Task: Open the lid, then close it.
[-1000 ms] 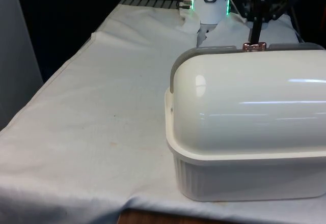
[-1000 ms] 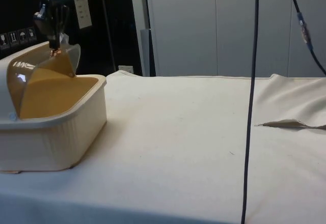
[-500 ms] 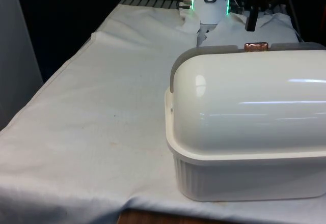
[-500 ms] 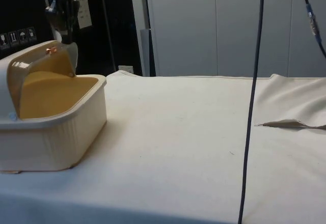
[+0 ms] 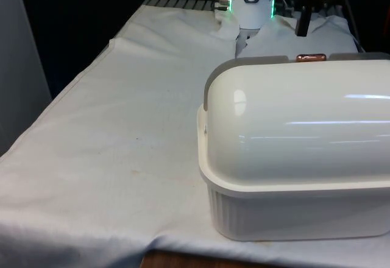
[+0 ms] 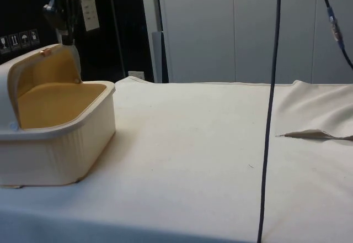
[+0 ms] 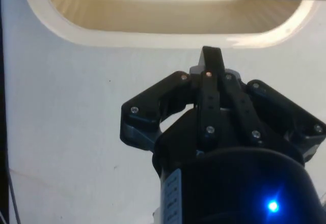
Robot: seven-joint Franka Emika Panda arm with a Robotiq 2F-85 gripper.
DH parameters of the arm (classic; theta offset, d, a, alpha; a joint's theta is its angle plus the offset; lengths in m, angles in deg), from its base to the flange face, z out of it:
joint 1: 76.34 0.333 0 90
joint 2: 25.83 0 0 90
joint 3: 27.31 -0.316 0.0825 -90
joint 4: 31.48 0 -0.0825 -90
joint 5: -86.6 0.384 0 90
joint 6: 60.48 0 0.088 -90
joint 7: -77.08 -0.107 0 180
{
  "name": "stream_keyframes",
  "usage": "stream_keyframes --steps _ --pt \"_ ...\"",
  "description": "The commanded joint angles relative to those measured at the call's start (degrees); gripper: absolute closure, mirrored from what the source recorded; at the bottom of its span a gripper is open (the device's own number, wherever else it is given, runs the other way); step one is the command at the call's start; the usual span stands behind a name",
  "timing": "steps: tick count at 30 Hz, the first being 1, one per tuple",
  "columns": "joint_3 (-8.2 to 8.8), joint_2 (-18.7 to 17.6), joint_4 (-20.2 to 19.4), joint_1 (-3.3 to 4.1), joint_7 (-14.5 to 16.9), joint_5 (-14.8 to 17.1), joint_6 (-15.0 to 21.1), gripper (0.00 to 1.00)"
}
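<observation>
The rounded white plastic lid (image 5: pixel 298 122) stands rolled open, its copper handle (image 5: pixel 310 56) free. The black gripper (image 5: pixel 303 29) hangs above with jaws closed on nothing. Closing remains.

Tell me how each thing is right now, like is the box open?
bread box: open, inside bare
lid: rolled back
copper handle: free, nothing holding it
gripper: shut, empty, above the cloth, just outside the box's open side
white cloth: spread on the table, wrinkled
</observation>
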Motion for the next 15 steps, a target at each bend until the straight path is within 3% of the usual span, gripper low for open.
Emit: stream_keyframes --steps 1,8,9,10,15 --pt "-0.11 -0.4 1.15 -0.23 0.4 0.4 -1.43 1.0" --pt "-0.11 -2.58 7.1 -0.46 0.57 0.29 -6.02 1.0" --pt "0.0 -2.29 6.36 -0.29 0.23 0.0 -4.64 1.0" --pt "-0.06 -2.81 7.79 -0.46 0.57 0.29 -6.59 1.0" --pt "0.0 -4.01 11.63 -0.57 0.57 0.23 -9.57 1.0"
